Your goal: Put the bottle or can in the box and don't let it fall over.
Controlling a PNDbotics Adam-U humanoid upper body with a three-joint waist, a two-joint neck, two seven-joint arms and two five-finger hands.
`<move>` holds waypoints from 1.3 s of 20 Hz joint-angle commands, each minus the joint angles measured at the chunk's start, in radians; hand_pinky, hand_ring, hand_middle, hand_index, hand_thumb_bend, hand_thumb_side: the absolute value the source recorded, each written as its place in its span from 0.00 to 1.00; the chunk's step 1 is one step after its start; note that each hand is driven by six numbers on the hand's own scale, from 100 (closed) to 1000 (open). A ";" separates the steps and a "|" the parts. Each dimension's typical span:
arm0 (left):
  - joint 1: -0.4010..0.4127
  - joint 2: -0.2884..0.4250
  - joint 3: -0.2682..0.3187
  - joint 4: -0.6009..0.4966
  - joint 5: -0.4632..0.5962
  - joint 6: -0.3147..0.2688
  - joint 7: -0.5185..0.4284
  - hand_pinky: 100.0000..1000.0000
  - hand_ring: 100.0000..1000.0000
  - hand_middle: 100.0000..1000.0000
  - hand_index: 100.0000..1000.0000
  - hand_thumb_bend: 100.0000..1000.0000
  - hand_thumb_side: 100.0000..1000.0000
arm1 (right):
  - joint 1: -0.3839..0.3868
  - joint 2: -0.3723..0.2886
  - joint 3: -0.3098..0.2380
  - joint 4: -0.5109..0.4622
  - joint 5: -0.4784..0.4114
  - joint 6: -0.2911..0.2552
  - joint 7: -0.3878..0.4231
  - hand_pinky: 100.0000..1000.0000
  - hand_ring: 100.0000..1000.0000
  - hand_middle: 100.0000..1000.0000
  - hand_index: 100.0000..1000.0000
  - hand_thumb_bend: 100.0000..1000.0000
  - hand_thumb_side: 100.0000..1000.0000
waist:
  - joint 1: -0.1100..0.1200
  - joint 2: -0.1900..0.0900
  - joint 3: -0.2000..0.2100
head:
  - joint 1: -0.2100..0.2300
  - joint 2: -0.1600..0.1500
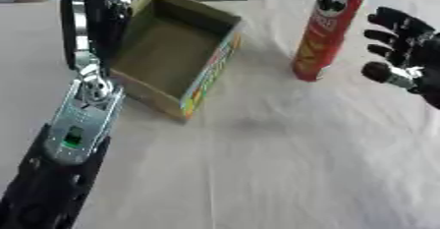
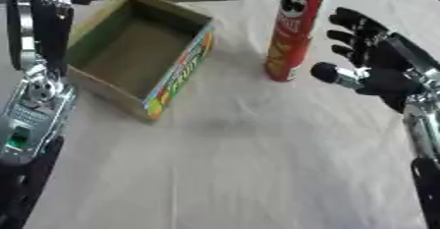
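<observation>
Right eye view: red can [image 2: 294, 26] upright on worktop [image 2: 240, 164], outside box [image 2: 137, 51] and to its right, separated by a strip of bare white cloth. Can body tall and cylindrical, printed label facing camera, base on cloth, top cut off by upper frame edge.

Box: open-topped cardboard, olive interior, multicoloured print on near long wall, set askew at upper left. Nothing visible inside.

Right robot hand [image 2: 371, 58]: black, just right of can, fingers spread and extended toward can (thumb low, near can base). No contact with can visible; nothing held.

Left arm [image 1: 82, 100]: silver and black, rising along left edge beside box. Left robot hand partly cut off by upper frame edge; finger state cannot be told.
</observation>
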 commanded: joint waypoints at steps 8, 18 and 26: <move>-0.056 -0.018 0.030 0.037 0.005 0.000 -0.010 0.53 1.00 0.82 0.59 0.30 0.76 | -0.043 -0.050 -0.018 0.031 -0.022 -0.012 -0.021 1.00 1.00 1.00 1.00 0.69 0.19 | -0.008 0.000 -0.002 | -0.018 -0.038; -0.096 -0.028 0.053 0.100 0.006 0.000 -0.025 0.54 1.00 0.83 0.58 0.31 0.78 | -0.079 -0.072 -0.025 0.095 -0.041 -0.022 -0.041 1.00 1.00 1.00 1.00 0.66 0.20 | -0.014 0.015 -0.005 | -0.025 -0.054; -0.128 -0.031 0.069 0.142 0.009 -0.006 -0.053 0.55 1.00 0.83 0.57 0.30 0.78 | -0.104 -0.086 -0.028 0.132 -0.072 -0.024 -0.062 1.00 1.00 1.00 1.00 0.65 0.21 | -0.015 0.024 -0.008 | -0.021 -0.062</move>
